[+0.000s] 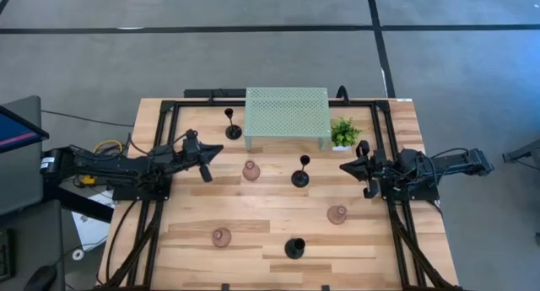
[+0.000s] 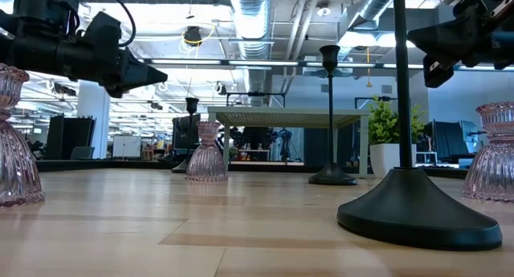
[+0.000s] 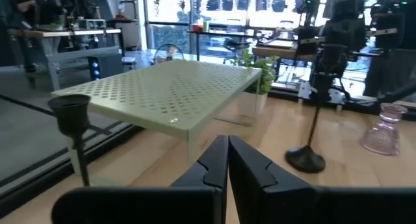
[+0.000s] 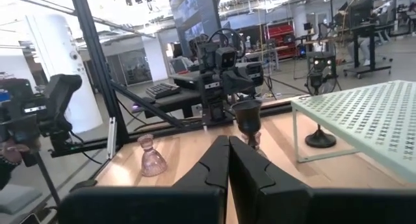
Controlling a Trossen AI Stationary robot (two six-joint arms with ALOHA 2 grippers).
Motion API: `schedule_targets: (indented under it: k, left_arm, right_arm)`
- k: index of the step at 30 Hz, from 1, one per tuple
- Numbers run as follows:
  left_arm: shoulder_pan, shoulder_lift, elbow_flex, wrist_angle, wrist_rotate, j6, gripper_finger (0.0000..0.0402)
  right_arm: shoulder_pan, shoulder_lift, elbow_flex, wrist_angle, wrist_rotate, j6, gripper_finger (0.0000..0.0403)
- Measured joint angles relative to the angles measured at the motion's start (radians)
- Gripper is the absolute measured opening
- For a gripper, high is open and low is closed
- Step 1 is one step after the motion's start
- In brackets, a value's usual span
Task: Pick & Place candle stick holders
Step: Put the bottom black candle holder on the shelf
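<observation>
Three slim black candle stick holders stand upright on their round bases: one [image 1: 229, 122] left of the mesh stand, one [image 1: 301, 171] mid-table, one [image 1: 294, 247] by the near edge. Three squat pinkish ones [image 1: 251, 170], [image 1: 337, 213], [image 1: 221, 237] stand between them. My left gripper [image 1: 218, 149] is shut and empty, raised above the table's left side and pointing right; its fingers [image 3: 227, 162] are closed together. My right gripper [image 1: 344, 166] is shut and empty above the right side, pointing left at the middle black holder [image 4: 247, 117].
A pale green mesh stand [image 1: 287, 114] sits at the far middle, with a small potted plant [image 1: 344, 132] at its right end. Black frame rails [image 1: 152, 207] run along both table sides. Open wood lies between the holders.
</observation>
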Motion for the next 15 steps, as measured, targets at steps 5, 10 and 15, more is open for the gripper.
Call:
schedule_targets:
  k: [5,10,15]
  left_arm:
    - [0.0,0.0,0.0,0.001,0.031,0.0,0.0012]
    - [0.0,0.0,0.0,0.001,0.011,0.0,0.0012]
    - [0.0,0.013,0.0,0.001,-0.053,0.0,0.0012]
  right_arm:
    - [0.007,0.0,0.0,0.001,0.001,-0.005,0.0]
    - [0.007,0.0,0.0,0.009,0.002,-0.006,0.0]
    - [0.007,0.0,0.0,0.009,0.003,-0.007,0.0]
